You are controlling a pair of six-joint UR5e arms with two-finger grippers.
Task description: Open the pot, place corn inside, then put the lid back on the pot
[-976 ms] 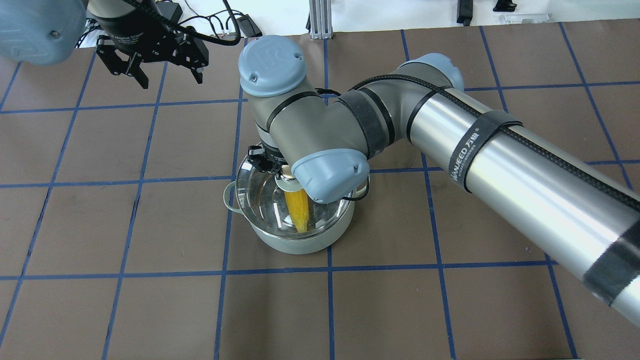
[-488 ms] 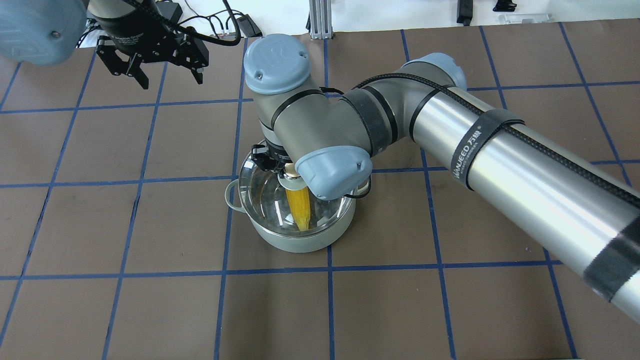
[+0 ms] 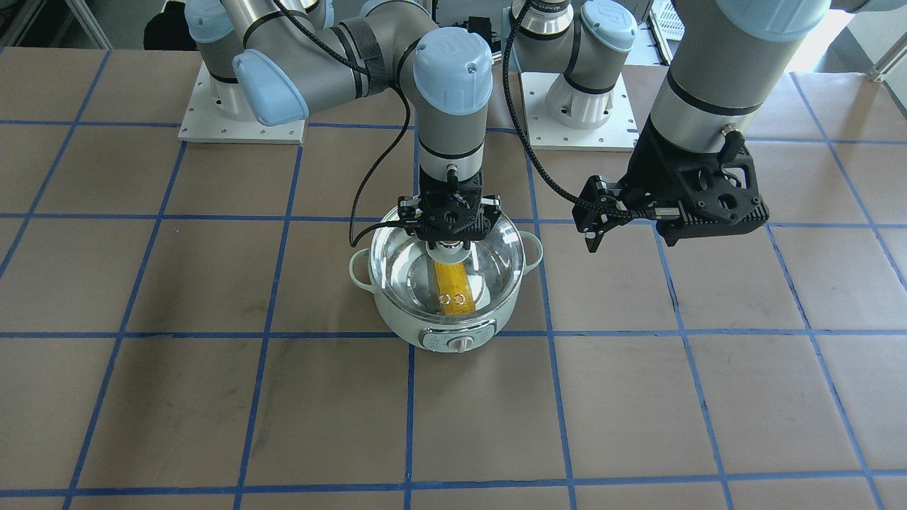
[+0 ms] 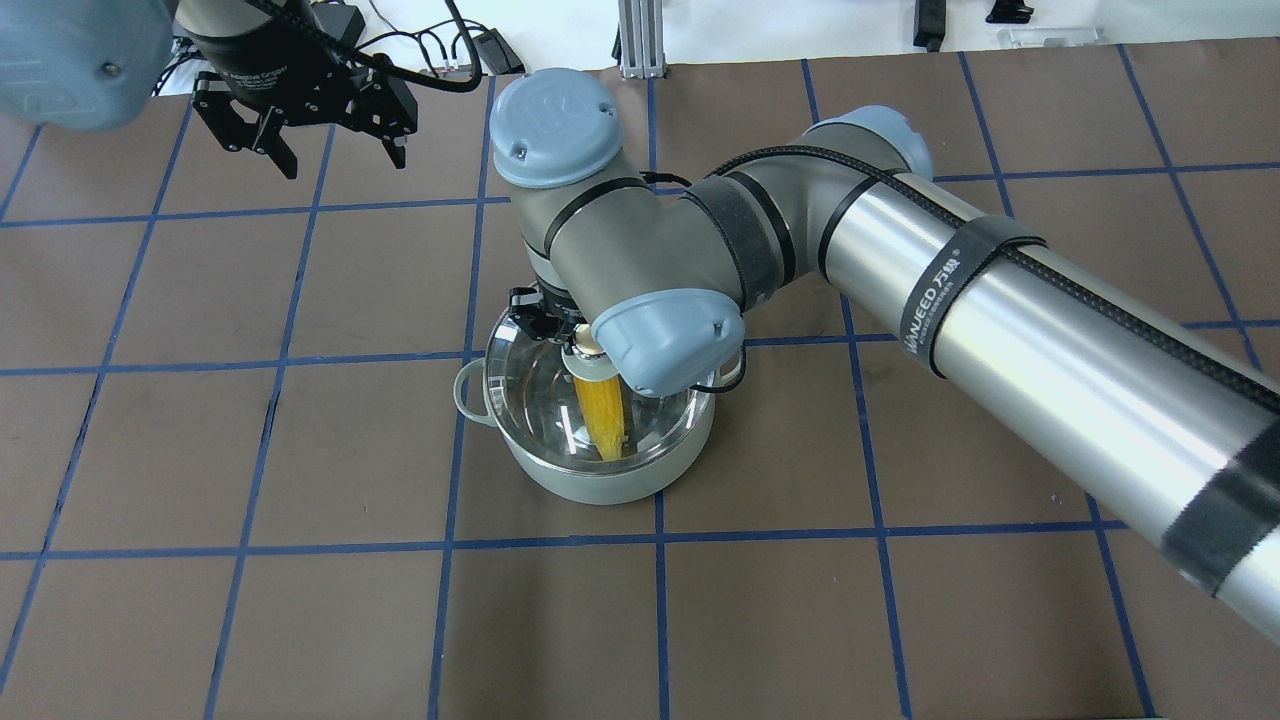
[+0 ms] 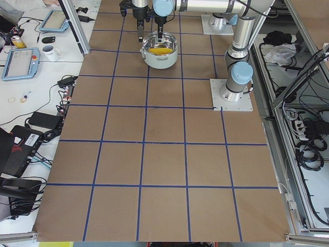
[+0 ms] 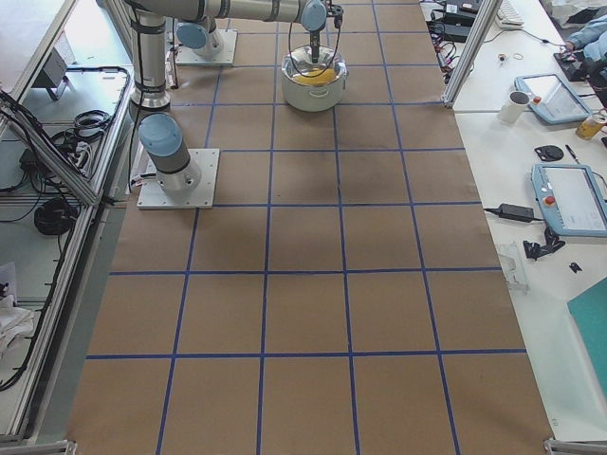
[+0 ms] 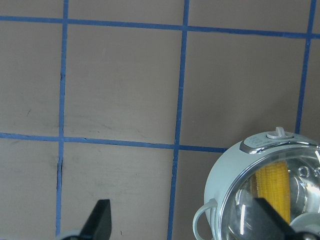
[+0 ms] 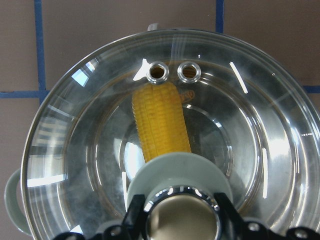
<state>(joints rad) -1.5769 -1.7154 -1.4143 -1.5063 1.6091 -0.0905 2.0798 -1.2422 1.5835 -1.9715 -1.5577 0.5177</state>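
Note:
The pale mint-green pot [image 4: 600,482] stands mid-table, its dial panel [image 3: 459,341] facing away from the robot. The yellow corn [image 4: 603,415] lies inside it, seen through the clear glass lid [image 4: 525,385] that covers the pot's mouth. My right gripper [image 3: 450,244] points straight down and is opening around the lid's knob [image 8: 182,220], with fingers [image 8: 134,216] on both sides of the ball. The lid's vent holes [image 8: 157,71] sit over the corn [image 8: 160,120]. My left gripper [image 4: 345,160] hangs open and empty at the far left, away from the pot [image 7: 225,175].
The brown table mat with blue tape lines [image 4: 300,450] spreads around the pot. The right arm's forearm [image 4: 1050,330] reaches across the right half. Cables and a metal post [image 4: 635,40] lie beyond the far edge.
The right gripper has opened a little, and the lid still lies centred over the pot. The left arm has not moved.

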